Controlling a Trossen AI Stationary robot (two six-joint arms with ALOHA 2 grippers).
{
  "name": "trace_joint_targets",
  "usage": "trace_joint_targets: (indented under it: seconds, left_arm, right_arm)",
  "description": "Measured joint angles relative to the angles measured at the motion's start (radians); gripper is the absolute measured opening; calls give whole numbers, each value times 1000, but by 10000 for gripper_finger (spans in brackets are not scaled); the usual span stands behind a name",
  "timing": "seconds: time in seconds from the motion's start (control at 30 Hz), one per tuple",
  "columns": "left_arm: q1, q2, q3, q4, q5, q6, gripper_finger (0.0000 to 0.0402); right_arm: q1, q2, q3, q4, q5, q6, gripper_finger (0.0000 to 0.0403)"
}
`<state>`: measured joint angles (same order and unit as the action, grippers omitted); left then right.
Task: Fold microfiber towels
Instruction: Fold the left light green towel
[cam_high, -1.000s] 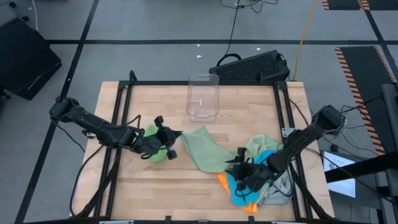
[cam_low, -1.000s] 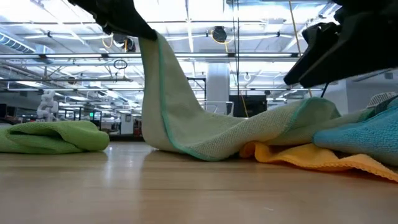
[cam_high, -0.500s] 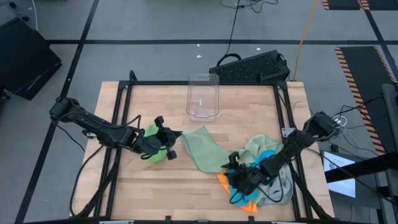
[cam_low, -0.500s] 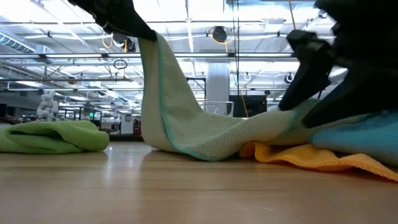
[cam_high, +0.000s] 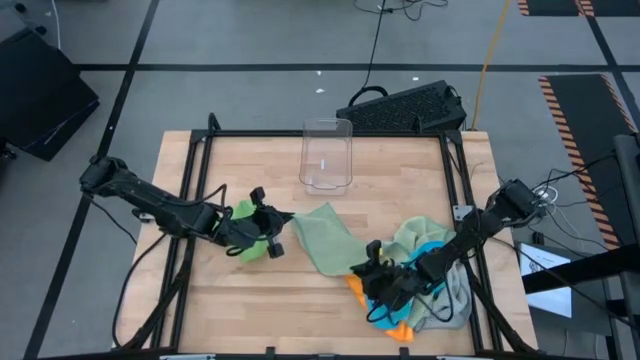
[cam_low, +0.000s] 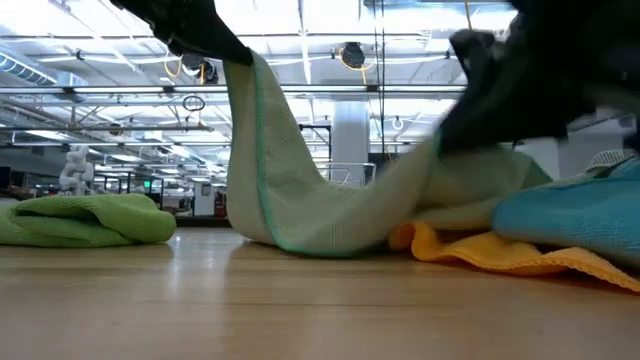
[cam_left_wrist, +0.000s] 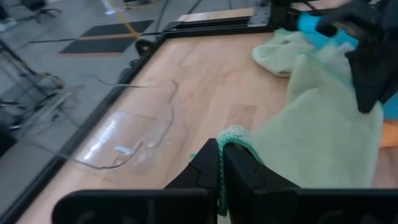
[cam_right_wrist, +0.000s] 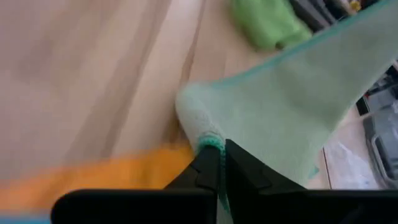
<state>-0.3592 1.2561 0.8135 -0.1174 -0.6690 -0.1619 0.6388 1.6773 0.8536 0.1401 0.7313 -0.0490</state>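
Note:
A sage green towel (cam_high: 325, 240) stretches between my two grippers at the table's middle. My left gripper (cam_high: 284, 217) is shut on its raised far-left corner. My right gripper (cam_high: 358, 268) is shut on its near-right corner, beside a pile holding an orange towel (cam_high: 398, 326), a blue towel (cam_high: 432, 256), a light grey towel (cam_high: 456, 300) and another pale green one (cam_high: 410, 235). A bright green towel (cam_low: 85, 220) lies folded on the table under my left arm. My left gripper pinches the sage towel's teal-hemmed corner (cam_left_wrist: 232, 134) between its two fingers and holds it high above the table (cam_low: 240, 62). The cloth hangs slack below it, with its middle (cam_low: 300, 235) on the wood. My right gripper pinches another hemmed corner (cam_right_wrist: 209, 140) of the same towel between its fingertips, low and coming from the table's right. That end (cam_low: 430, 160) is raised a little above the orange towel.
A clear plastic bin (cam_high: 327, 155) stands at the table's far middle. A black case with a handle lies beyond the far edge, toward the right. Bare wood (cam_high: 270, 300) shows at the near left and the far left.
My right gripper has gone toward the table's left, to the sage towel's near-right corner, and has shut on it. That end of the towel now stands a little higher than before. My left gripper has kept its corner raised and still.

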Motion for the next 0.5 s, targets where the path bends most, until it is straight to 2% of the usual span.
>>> trace_joint_targets:
  seconds: [0.17,0.33,0.5]
  left_arm:
    - [-66,-39,29,15,78,-19,4]
    - [-187,-81,84,114,48,4,9]
    - [-313,-93,195,148,54,23,5]
  right_arm:
    - [16,-141,0,94,9,83,3]
    - [58,-274,0,157,101,53,2]
    - [102,-377,0,212,189,-20,2]
